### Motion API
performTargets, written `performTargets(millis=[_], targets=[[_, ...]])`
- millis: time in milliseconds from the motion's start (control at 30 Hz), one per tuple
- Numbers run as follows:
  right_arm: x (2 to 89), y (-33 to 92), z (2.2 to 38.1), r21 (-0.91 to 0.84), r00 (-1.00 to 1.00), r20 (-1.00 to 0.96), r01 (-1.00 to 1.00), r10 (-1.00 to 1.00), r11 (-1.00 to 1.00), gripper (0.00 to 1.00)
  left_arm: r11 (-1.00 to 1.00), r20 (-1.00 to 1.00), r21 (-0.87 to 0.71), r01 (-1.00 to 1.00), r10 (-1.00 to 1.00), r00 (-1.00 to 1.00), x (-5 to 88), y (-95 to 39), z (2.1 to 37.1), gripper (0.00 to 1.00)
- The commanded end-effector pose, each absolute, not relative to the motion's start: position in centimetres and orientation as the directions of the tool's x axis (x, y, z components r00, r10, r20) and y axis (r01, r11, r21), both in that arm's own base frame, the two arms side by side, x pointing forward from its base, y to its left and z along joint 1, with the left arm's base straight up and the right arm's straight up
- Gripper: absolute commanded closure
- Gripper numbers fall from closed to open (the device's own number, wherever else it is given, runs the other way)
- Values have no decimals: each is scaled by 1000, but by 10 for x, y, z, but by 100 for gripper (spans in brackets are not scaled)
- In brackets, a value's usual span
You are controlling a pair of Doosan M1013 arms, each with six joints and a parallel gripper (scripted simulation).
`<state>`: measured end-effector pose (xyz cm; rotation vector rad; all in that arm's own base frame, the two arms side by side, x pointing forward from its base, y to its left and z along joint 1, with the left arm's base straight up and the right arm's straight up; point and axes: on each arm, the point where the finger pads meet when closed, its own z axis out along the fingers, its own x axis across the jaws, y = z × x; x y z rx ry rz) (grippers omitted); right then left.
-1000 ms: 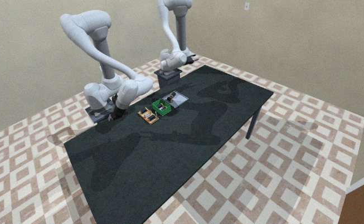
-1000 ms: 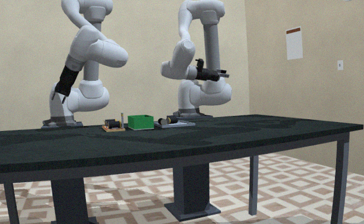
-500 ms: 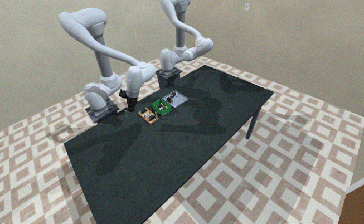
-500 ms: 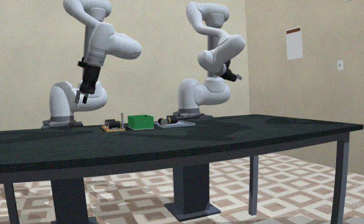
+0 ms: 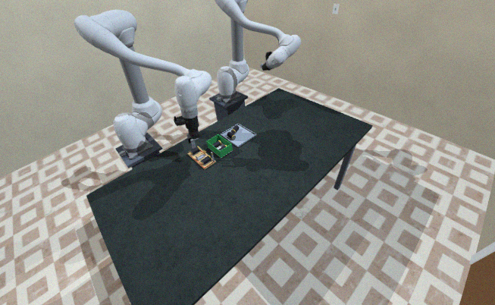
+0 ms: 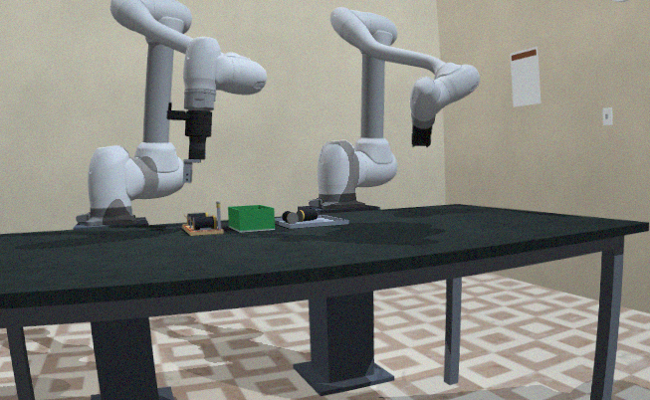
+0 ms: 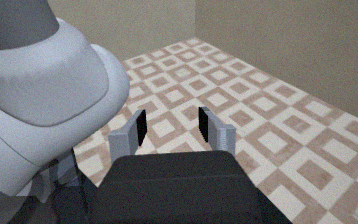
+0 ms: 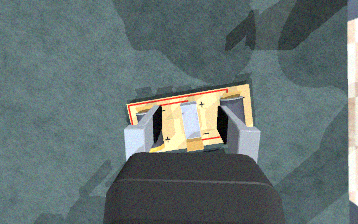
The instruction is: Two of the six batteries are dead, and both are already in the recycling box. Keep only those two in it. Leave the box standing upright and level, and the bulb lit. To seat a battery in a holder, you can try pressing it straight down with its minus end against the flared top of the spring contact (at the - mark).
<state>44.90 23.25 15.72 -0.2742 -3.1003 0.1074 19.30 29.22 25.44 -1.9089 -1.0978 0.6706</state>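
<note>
My right gripper [image 5: 192, 143] [image 6: 188, 174] [image 8: 189, 117] is open and empty, pointing down above the wooden holder board [image 5: 206, 166] [image 6: 203, 232] [image 8: 176, 121]. A dark battery [image 5: 205, 160] [image 6: 204, 222] [image 8: 234, 108] lies in one holder; a second battery, partly hidden by a finger, lies in the other. The green box [image 5: 224, 152] [image 6: 251, 220] stands upright beside the board, with dark batteries [image 5: 217, 143] inside. I cannot tell whether the bulb is lit. My left gripper [image 7: 172, 119] is open and empty, high behind the table and far from the box.
A grey tray [image 5: 246, 136] [image 6: 334, 222] beside the box holds two dark batteries, one [image 5: 236, 129] nearer the back. A thin upright post [image 5: 212, 155] [image 6: 218, 215] stands at the board's edge nearest the box. In the left wrist view, an arm's base is close at left.
</note>
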Motion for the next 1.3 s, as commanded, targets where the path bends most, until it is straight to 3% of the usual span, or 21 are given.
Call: performTargets(millis=[0, 100, 167, 333, 667, 733, 1000, 1267], targets=[[448, 256, 159, -17, -998, 8, 57, 57, 998, 0, -168, -4, -810, 562, 960, 281, 155, 304, 251, 0], [448, 264, 160, -2, -1000, -1, 16, 16, 1000, 0, -60, 25, -781, 622, 992, 127, 131, 306, 249, 0], [448, 264, 160, -2, -1000, -1, 16, 16, 1000, 0, -60, 25, -781, 622, 992, 127, 131, 306, 249, 0], [448, 266, 161, 1, -1000, -2, 9, 9, 1000, 0, 189, 68, -713, 675, 977, -202, 87, 306, 246, 0], [448, 266, 161, 1, -1000, -2, 9, 9, 1000, 0, 595, 93, -592, 544, 720, -688, 30, 300, 248, 0], [448, 266, 161, 1, -1000, -2, 9, 9, 1000, 0, 595, 93, -592, 544, 720, -688, 30, 300, 248, 0], [448, 266, 161, 1, -1000, -2, 9, 9, 1000, 0, 816, 74, -503, 286, 371, -926, -5, 298, 255, 0], [448, 266, 161, 1, -1000, -2, 9, 9, 1000, 0, 886, 49, -455, 92, 128, -991, -24, 299, 262, 0]])
